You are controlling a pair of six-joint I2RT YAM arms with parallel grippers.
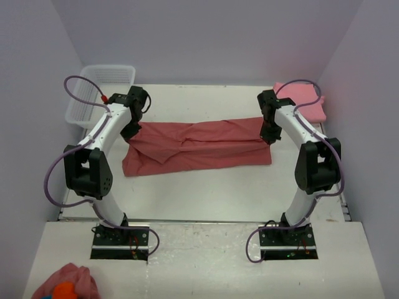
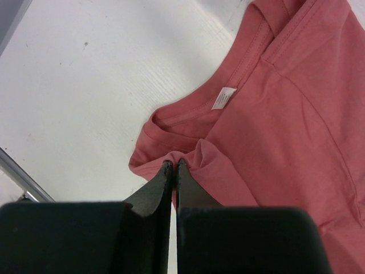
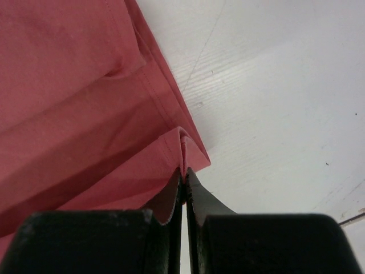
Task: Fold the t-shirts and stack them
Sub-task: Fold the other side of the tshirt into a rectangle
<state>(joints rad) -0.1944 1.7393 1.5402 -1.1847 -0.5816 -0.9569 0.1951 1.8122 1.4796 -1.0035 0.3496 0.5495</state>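
Observation:
A dusty rose-red t-shirt point(image 1: 198, 144) lies folded into a long band across the middle of the table, stretched between both arms. My left gripper point(image 1: 132, 129) is shut on a pinch of fabric at the shirt's left end. In the left wrist view that gripper point(image 2: 174, 165) bites the cloth beside the collar, near the white label point(image 2: 223, 97). My right gripper point(image 1: 269, 136) is shut on the right end; in the right wrist view the gripper point(image 3: 184, 173) pinches a folded corner of the hem point(image 3: 181, 145). A lighter pink t-shirt point(image 1: 307, 101) lies folded at the back right.
A clear plastic basket point(image 1: 101, 93) stands at the back left, behind the left arm. A small pink cloth lump with an orange patch point(image 1: 65, 286) sits on the near ledge at the lower left. White walls close in the table on three sides.

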